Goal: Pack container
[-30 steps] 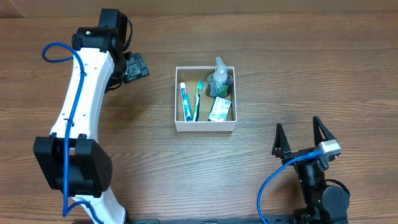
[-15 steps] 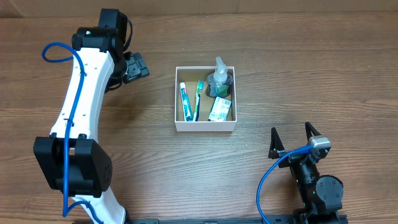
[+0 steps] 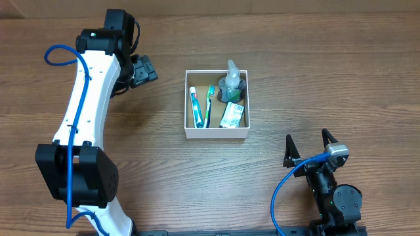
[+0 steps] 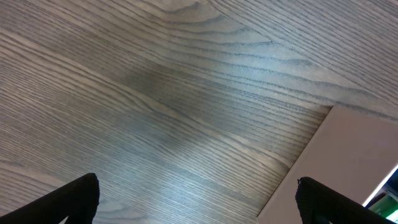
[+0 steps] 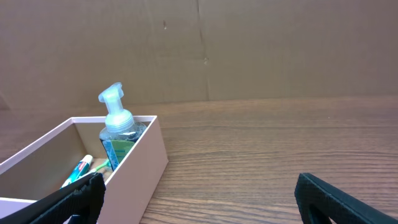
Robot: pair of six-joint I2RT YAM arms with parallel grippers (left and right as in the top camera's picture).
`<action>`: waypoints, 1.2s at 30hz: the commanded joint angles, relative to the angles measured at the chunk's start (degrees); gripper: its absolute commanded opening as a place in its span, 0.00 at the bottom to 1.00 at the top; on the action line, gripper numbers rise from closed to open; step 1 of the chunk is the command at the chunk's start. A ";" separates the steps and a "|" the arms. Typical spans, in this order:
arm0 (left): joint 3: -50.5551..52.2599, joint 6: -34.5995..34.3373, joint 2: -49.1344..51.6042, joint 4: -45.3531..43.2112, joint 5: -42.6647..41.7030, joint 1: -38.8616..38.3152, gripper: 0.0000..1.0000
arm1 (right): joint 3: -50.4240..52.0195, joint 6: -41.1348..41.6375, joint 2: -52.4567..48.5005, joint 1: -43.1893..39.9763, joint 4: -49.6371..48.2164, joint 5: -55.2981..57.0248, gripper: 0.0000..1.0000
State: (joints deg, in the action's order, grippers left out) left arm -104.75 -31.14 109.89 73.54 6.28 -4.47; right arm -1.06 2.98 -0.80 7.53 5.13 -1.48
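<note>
Right claw (image 3: 308, 147): spread wide, empty, touching nothing; well above the near right part of the worktop (image 3: 315, 78).
Left claw (image 3: 144, 70): spread, empty; far left, well apart from the container.
Container (image 3: 216, 133): mid-worktop, upright, between the arms.
Contents: toothpaste tube (image 3: 193, 107), toothbrush (image 3: 210, 103), pump bottle (image 3: 231, 82), green-and-white packet (image 3: 230, 116).
Cut off: right wrist view crops the container's left part; packet hidden there.

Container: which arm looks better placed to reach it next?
Right, probably: the right gripper is open and points just past the container, which shows in its wrist view. The left gripper points elsewhere.
</note>
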 commanded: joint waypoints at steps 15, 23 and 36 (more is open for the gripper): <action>-1.27 0.70 -2.89 -0.07 0.13 -0.98 1.00 | 0.61 -0.22 0.63 -0.33 -0.33 0.31 1.00; -1.27 0.70 -20.17 -0.09 0.13 -10.75 1.00 | 0.61 -0.22 0.63 -0.33 -0.33 0.31 1.00; -1.27 0.72 -62.14 -0.07 1.55 -23.52 1.00 | 0.61 -0.22 0.63 -0.33 -0.33 0.31 1.00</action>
State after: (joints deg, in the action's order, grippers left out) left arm -105.89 -31.14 54.81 73.19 5.96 -27.90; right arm -1.06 2.96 -0.78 7.53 5.13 -1.48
